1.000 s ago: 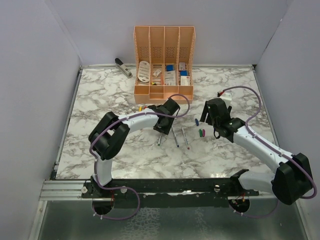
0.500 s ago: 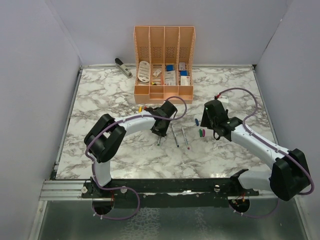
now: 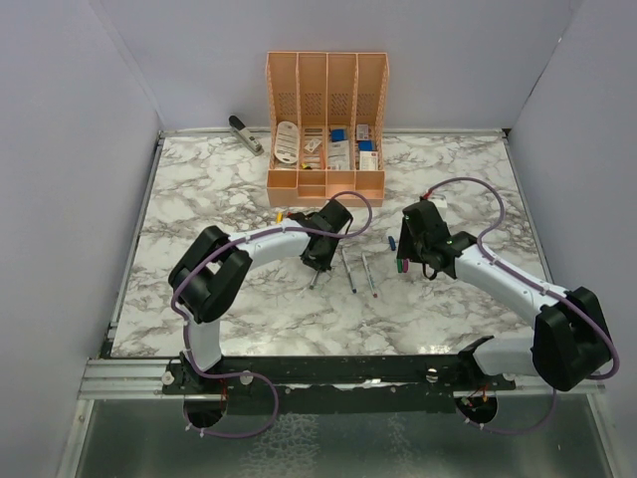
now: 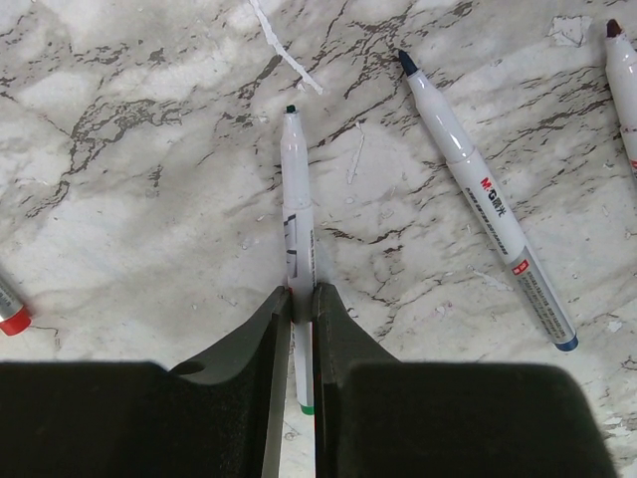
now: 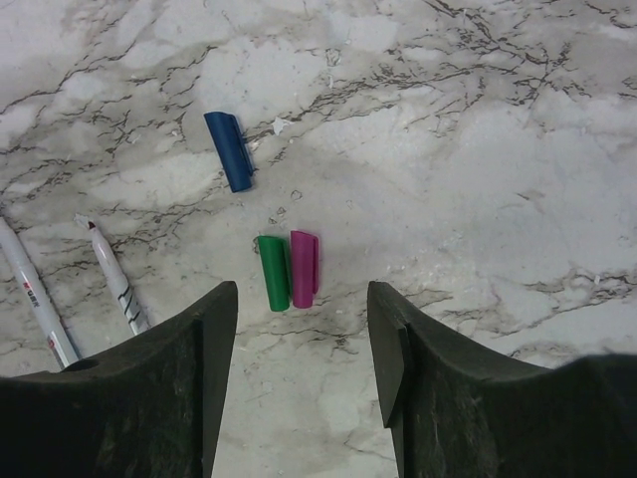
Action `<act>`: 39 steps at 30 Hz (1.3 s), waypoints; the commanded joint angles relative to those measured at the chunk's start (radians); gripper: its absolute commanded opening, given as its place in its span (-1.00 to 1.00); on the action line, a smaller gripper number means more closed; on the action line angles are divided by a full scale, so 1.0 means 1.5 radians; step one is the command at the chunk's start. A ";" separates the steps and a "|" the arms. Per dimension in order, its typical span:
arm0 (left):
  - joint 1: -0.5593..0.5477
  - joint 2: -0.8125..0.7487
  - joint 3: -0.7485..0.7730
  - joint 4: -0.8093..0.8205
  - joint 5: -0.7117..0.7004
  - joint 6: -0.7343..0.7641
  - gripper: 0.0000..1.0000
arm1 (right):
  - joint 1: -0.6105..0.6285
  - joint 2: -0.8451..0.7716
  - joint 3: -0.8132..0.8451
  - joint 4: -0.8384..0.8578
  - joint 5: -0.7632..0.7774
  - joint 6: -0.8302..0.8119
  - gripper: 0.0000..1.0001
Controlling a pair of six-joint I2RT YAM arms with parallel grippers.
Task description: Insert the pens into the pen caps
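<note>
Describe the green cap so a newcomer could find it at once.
From the orange organizer at the back, come forward to the right end effector. Ahead of its open jaws two caps lie side by side. The green cap is the one beside the magenta cap; the blue cap lies apart.

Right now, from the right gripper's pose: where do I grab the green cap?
Probably across its width, by the long sides, with the gripper tilted. The green cap lies flat with the magenta cap close along one long side, though a pinch across its width could take both. The right gripper is open over them.
</note>
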 commanded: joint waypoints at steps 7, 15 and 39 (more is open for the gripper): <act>-0.002 0.092 -0.063 -0.064 0.109 0.020 -1.00 | -0.002 0.034 0.004 0.008 -0.073 -0.046 -0.06; 0.000 0.092 -0.052 -0.060 0.105 0.033 -1.00 | -0.001 0.079 0.019 0.025 -0.090 -0.062 -0.47; 0.013 0.089 -0.040 -0.048 0.109 0.059 -1.00 | 0.010 0.177 0.060 0.053 -0.095 -0.077 -0.47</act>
